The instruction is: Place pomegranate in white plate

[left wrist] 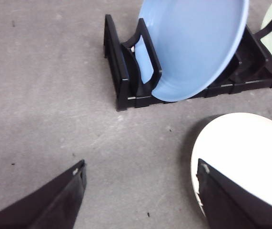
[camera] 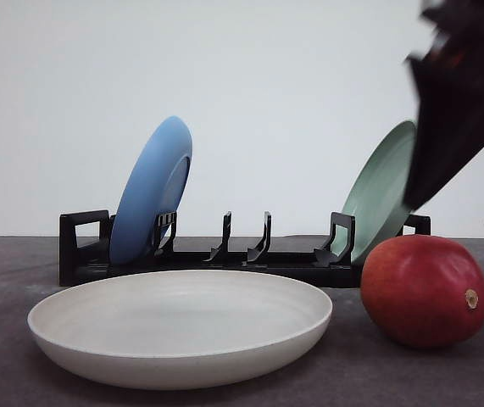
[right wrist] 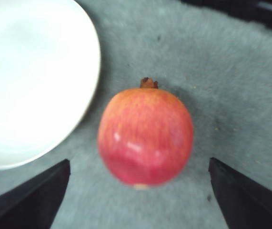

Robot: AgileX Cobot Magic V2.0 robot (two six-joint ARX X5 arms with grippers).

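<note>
The pomegranate point(camera: 424, 290) lies on the grey table just right of the white plate point(camera: 178, 326), its tan stem nub facing right. In the right wrist view the pomegranate point(right wrist: 145, 136) sits between my two spread black fingers point(right wrist: 28, 198), untouched, with the white plate point(right wrist: 31, 81) close beside it. My right gripper point(right wrist: 140, 200) is open above the fruit; its dark arm point(camera: 462, 102) hangs at the upper right of the front view. My left gripper point(left wrist: 140, 195) is open over bare table, one fingertip over the rim of the white plate point(left wrist: 245, 152).
A black dish rack point(camera: 225, 254) stands behind the white plate, holding a blue plate point(camera: 151, 191) on its left end and a pale green plate point(camera: 381, 191) on its right end. The left wrist view shows the blue plate point(left wrist: 193, 47) leaning in the rack point(left wrist: 121, 76).
</note>
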